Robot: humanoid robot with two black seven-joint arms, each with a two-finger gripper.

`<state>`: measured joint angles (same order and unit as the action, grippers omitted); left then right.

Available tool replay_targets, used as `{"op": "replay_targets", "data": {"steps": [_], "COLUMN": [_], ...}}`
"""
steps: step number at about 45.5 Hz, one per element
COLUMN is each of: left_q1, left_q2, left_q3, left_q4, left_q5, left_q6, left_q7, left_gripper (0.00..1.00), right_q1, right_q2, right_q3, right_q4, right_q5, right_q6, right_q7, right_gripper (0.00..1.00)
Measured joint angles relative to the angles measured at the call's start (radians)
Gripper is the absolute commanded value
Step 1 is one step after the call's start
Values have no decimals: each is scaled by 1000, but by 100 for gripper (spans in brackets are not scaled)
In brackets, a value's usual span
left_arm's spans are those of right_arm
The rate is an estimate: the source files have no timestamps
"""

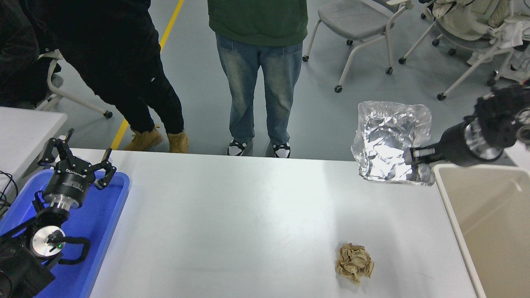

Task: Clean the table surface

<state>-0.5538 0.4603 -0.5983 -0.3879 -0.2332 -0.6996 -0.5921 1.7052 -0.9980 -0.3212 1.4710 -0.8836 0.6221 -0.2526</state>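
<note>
The table surface (232, 223) is a wide white tabletop. My right gripper (414, 159) is shut on a crumpled sheet of silver foil (389, 140) and holds it in the air above the table's far right corner, beside the beige bin. A crumpled brown paper ball (354, 263) lies on the table near the front right. My left gripper (76, 159) is open and parked over the blue tray at the lower left.
A beige bin (488, 223) stands against the table's right edge. A blue tray (93, 231) lies at the left. Two people (256, 62) stand at the far side. Wheeled chairs (364, 25) stand behind; a smaller white table (20, 128) is at the left.
</note>
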Motion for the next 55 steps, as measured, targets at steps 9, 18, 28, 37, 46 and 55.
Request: {"op": "replay_targets", "data": {"steps": [9, 18, 28, 37, 46, 55], "left_q1": [0, 0, 0, 0, 0, 0], "left_q2": [0, 0, 0, 0, 0, 0], "left_q3": [0, 0, 0, 0, 0, 0], "left_q4": [0, 0, 0, 0, 0, 0], "left_q5": [0, 0, 0, 0, 0, 0], "left_q6": [0, 0, 0, 0, 0, 0], "left_q7": [0, 0, 0, 0, 0, 0], "left_gripper": [100, 100, 100, 100, 100, 100], "right_q1": [53, 63, 11, -78, -192, -319], "right_q2": [-62, -86, -100, -119, -121, -95], "right_q3": [36, 47, 55, 59, 60, 63], "right_q4": [10, -6, -93, -204, -338, -465], "right_q5": [0, -4, -3, 21, 80, 126], "right_q6": [79, 107, 96, 44, -27, -123], "right_q7": [0, 1, 2, 5, 12, 24], "right_gripper": [0, 0, 0, 0, 0, 0]}}
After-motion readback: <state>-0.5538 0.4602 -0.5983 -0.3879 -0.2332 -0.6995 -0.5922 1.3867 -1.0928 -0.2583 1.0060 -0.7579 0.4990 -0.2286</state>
